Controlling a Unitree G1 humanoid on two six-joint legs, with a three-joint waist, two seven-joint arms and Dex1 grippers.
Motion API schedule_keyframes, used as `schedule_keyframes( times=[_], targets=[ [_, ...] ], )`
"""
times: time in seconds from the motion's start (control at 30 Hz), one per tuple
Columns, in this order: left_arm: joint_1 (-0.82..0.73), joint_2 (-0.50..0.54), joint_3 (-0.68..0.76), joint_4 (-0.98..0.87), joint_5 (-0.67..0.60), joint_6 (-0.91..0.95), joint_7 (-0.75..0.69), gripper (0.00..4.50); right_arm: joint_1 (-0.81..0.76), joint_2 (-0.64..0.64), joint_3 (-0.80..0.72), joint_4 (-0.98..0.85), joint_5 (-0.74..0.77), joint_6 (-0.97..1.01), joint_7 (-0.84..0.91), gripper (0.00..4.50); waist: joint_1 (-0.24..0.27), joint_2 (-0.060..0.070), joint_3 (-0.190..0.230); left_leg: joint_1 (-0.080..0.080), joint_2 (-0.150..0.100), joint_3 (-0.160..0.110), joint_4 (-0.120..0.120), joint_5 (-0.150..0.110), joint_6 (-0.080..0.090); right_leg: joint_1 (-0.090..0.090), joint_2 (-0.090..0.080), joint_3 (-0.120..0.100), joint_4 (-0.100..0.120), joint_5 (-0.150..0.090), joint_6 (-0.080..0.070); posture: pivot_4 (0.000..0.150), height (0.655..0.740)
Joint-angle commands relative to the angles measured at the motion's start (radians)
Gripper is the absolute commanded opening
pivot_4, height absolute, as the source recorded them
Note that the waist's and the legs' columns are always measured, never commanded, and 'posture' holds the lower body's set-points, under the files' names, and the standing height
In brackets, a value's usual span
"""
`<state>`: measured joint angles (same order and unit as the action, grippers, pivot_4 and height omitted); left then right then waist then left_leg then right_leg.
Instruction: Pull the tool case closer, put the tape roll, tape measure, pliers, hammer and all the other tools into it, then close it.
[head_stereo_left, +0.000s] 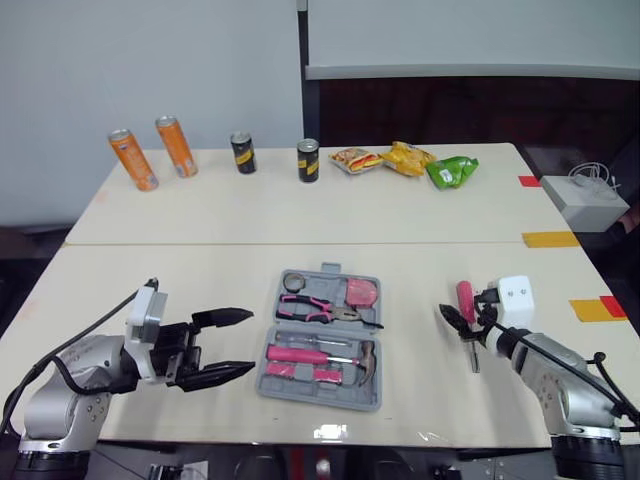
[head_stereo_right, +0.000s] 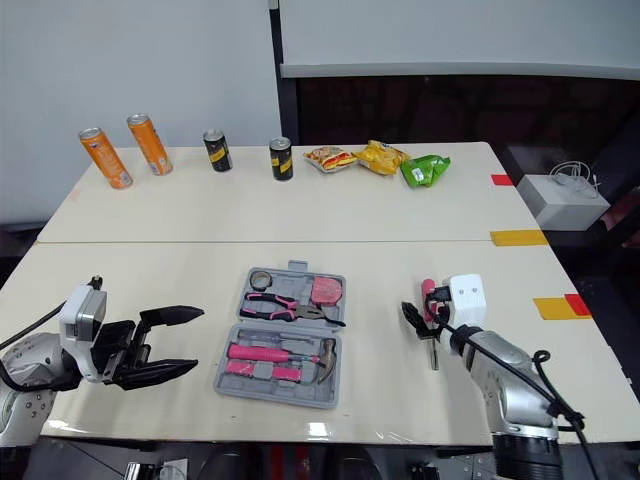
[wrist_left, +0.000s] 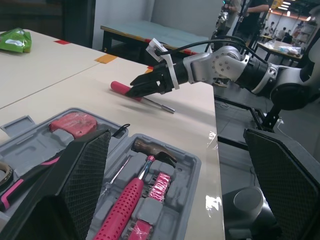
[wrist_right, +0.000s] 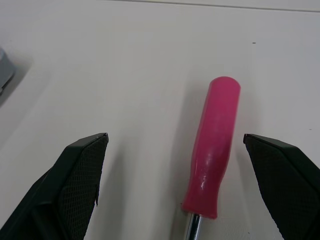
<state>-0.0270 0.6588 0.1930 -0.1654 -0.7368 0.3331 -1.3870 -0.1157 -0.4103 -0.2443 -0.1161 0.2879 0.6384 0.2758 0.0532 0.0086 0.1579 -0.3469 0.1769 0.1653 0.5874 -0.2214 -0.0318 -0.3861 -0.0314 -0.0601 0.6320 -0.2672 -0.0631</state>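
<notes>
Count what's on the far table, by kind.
Orange cans: 2
Black cans: 2
Snack bags: 3
Total: 7

the two head views look forward and down from above the near edge of the table (head_stereo_left: 150, 280), taking in its top to the far edge. the left wrist view sits low, facing across the tool case (wrist_left: 196, 162) toward the right gripper (wrist_left: 134, 92). the right wrist view looks down from close above the screwdriver (wrist_right: 212, 150), which the head views also show.
</notes>
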Motion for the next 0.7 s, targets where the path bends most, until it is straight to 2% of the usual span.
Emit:
schedule_keyframes(
  times=[0.03, 0.37, 0.67, 0.7],
  targets=[
    [-0.002, 0.000, 0.010, -0.032, -0.025, 0.002, 0.002, 4.50, 0.010, 0.036, -0.020, -0.057, -0.016, -0.025, -0.063, 4.49, 0.000, 0.001, 0.000, 0.000, 0.000, 0.000, 0.000, 0.000, 0.000, 0.000, 0.000, 0.000, 0.000, 0.000, 0.000, 0.150, 0.7400],
    [-0.026, 0.009, 0.013, -0.033, -0.049, -0.001, -0.015, 4.50, 0.006, 0.093, -0.015, -0.052, -0.058, -0.031, -0.158, 4.49, -0.004, 0.002, 0.001, 0.000, 0.000, 0.000, 0.000, 0.001, -0.002, 0.000, 0.000, 0.001, 0.000, 0.000, 0.001, 0.150, 0.7400],
    [-0.032, 0.001, 0.006, -0.065, -0.062, 0.011, 0.004, 4.50, 0.006, 0.110, -0.012, -0.025, -0.054, -0.041, -0.168, 4.49, -0.005, 0.002, 0.001, 0.000, 0.000, 0.000, 0.000, 0.001, -0.003, 0.000, 0.000, 0.001, 0.001, 0.001, 0.001, 0.150, 0.7400],
    [-0.031, 0.001, 0.006, -0.068, -0.063, 0.012, 0.006, 4.50, 0.005, 0.111, -0.012, -0.023, -0.054, -0.043, -0.167, 4.24, -0.005, 0.002, 0.001, 0.001, 0.000, 0.000, 0.000, 0.001, -0.003, 0.000, 0.000, 0.001, 0.001, 0.001, 0.001, 0.150, 0.7400]
  ],
)
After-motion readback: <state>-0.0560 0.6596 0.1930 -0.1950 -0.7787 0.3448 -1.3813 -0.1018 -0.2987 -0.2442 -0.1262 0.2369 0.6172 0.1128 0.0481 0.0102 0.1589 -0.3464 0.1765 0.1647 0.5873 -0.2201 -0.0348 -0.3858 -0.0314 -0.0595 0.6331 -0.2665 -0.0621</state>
